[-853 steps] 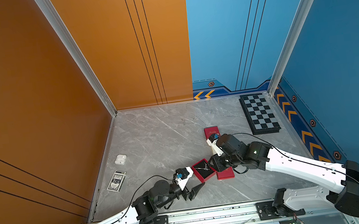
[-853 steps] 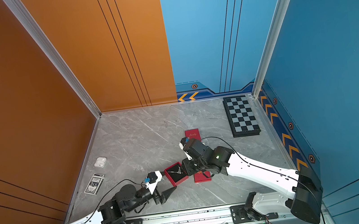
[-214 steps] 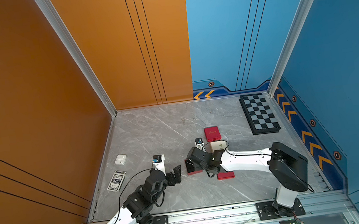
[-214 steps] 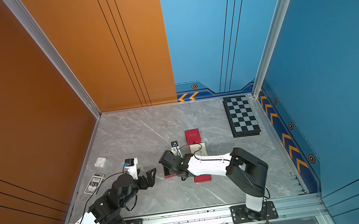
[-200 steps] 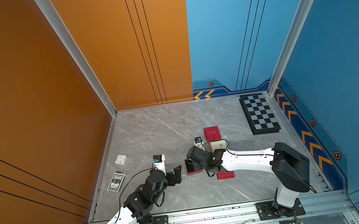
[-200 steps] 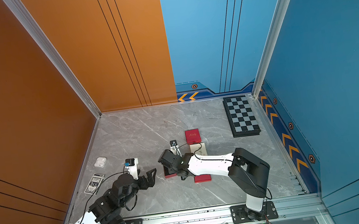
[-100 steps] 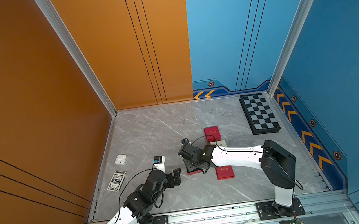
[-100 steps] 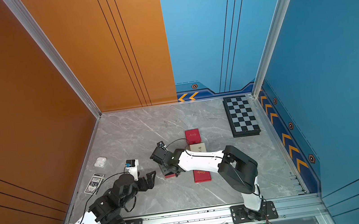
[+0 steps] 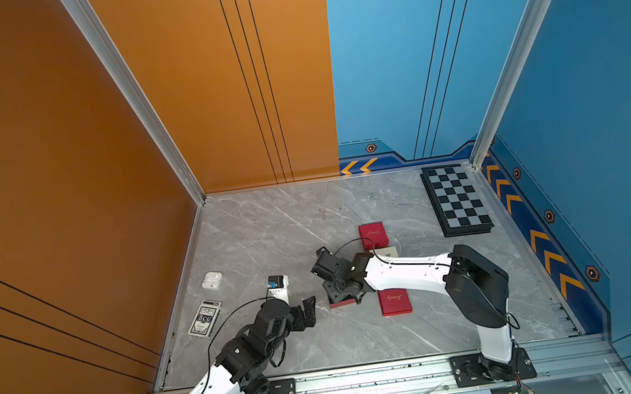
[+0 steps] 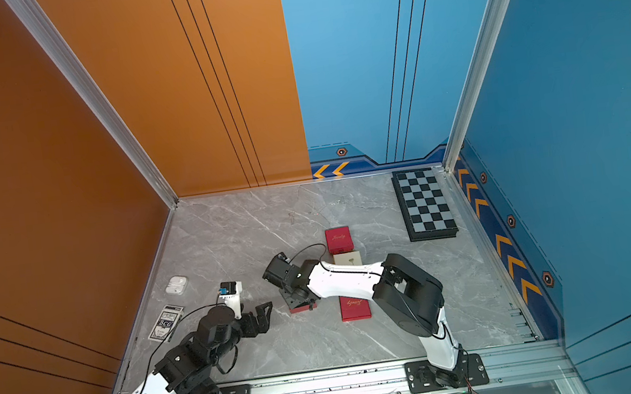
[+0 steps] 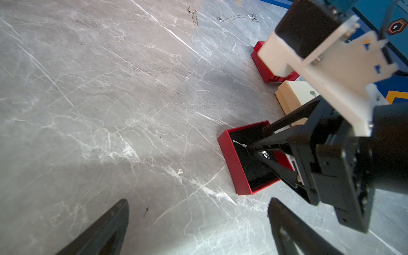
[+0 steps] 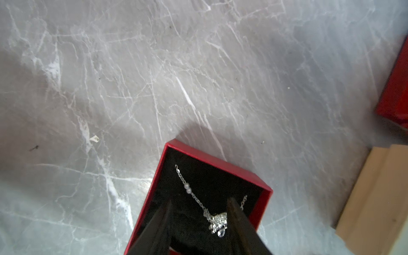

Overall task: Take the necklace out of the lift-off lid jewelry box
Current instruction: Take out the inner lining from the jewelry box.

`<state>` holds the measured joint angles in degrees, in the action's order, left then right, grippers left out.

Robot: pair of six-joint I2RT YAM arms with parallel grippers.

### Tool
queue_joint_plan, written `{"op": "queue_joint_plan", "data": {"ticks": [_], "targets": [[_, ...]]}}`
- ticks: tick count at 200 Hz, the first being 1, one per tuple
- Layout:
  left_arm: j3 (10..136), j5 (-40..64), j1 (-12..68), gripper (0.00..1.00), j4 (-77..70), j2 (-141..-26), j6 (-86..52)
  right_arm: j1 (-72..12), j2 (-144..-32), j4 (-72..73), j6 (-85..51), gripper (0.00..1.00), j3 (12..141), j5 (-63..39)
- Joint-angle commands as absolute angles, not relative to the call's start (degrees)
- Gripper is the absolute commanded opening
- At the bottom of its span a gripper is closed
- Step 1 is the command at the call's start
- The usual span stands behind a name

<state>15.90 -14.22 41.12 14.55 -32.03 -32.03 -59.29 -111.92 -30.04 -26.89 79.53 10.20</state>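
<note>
The open red jewelry box [image 9: 341, 301] [image 12: 220, 170], lined in black, sits near the middle of the table, seen in both top views. Inside it lies the necklace [image 12: 217, 221] [image 11: 264, 154], a thin silver chain with a sparkling pendant. My right gripper [image 12: 199, 201] [image 9: 336, 291] reaches down into the box, open, its jaws either side of the pendant, which lies close to one finger [image 12: 237, 213]. The left gripper [image 11: 198, 202] [image 9: 306, 312] hovers open over bare table just left of the box, holding nothing.
A red lid [image 9: 395, 302] with gold script lies right of the box. Behind are a closed red box [image 9: 373, 235] and a beige box [image 9: 389, 252]. A chessboard [image 9: 456, 200] is back right; an earbud case [image 9: 212, 280] and card deck [image 9: 205, 323] left. Loose chains [image 11: 237, 18] lie at the back.
My right wrist has swung left over the open box and its jaws have widened around the pendant. The left arm, drawn back from the box seconds ago, stays still and open.
</note>
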Motion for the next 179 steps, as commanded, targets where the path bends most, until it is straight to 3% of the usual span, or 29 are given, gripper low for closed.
{"op": "queue_joint_plan", "data": {"ticks": [1,67,101,122,144,179], "targets": [[17.7,-12.8,40.4,0.98,14.6,-32.3,-32.2,-58.9,-113.4,-33.0,-25.4,0.44,81.1,9.3],[17.6,-12.4,39.9,0.99,14.3,-32.5,-32.1,-58.4,-116.5,-33.6,-24.8,0.50,82.3,8.5],[17.3,-12.0,39.7,0.99,13.8,-32.9,-32.1,-58.1,-120.4,-33.9,-25.0,0.48,83.1,7.0],[17.3,-11.5,39.5,1.00,13.4,-33.4,-32.0,-57.9,-122.0,-33.9,-25.3,0.39,83.4,5.8],[17.6,-11.0,39.4,0.98,13.3,-33.8,-31.8,-57.7,-121.9,-34.0,-25.5,0.20,83.4,5.6],[17.8,-10.4,39.2,0.93,12.9,-33.8,-31.9,-57.3,-117.9,-34.0,-25.3,0.14,83.2,6.1]]}}
